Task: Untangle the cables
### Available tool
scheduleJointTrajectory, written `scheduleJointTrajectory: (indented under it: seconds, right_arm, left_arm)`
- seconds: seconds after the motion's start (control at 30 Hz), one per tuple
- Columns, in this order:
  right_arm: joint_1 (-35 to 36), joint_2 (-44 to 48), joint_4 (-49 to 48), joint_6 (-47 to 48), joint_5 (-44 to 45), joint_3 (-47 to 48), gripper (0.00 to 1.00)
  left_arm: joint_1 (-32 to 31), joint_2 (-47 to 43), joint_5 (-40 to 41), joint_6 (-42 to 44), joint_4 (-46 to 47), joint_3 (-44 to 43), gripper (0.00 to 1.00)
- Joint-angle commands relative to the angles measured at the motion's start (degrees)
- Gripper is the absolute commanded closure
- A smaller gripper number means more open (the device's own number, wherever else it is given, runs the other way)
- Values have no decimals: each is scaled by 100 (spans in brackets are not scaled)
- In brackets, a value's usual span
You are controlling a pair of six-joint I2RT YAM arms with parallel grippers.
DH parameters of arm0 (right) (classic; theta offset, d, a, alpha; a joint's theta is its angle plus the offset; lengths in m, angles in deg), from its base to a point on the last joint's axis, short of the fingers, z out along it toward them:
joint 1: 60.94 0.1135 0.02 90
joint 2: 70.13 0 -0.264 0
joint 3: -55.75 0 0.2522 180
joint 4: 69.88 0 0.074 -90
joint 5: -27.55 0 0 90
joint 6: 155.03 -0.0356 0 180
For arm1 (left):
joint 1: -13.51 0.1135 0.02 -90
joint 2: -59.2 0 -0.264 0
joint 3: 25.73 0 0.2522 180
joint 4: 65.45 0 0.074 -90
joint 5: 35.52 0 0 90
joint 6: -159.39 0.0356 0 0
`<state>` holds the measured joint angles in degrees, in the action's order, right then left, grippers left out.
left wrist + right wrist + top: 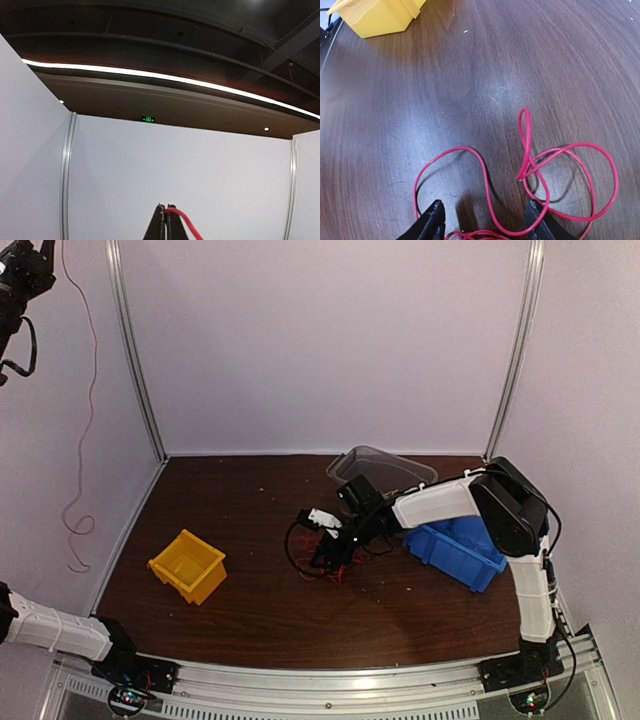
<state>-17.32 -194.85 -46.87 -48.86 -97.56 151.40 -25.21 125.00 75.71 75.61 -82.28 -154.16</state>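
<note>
The cables that show are thin red wires. One red cable is pinched between my left gripper's shut fingertips. That arm is raised high at the top left, and the cable hangs down the left wall to a loose curl. A tangle of red loops lies on the brown table. My right gripper hovers low over the tangle, open. A strand runs on the table between its fingers, ungripped.
A yellow bin stands at the left of the table, also in the right wrist view's top left corner. A blue bin and a clear container sit behind the right arm. White walls enclose the table.
</note>
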Motion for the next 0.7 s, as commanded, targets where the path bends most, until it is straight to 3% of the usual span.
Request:
scheduleJointTrajectory:
  seconds: [0.0, 0.17, 0.27, 0.67]
  right_arm:
    - [-49, 277, 747, 325, 49, -91, 41]
    - [-51, 810, 1219, 696, -148, 31, 35]
    - [-64, 1192, 1590, 912, -301, 147, 33]
    - [-261, 2214, 1641, 1390, 53, -324, 26]
  left_arm:
    - [22, -410, 173, -230, -14, 995, 100]
    - [22, -1186, 591, -458, 255, 2525, 100]
    - [22, -1409, 666, -564, 69, 3013, 100]
    - [22, -1243, 976, -604, -1081, 3051, 100]
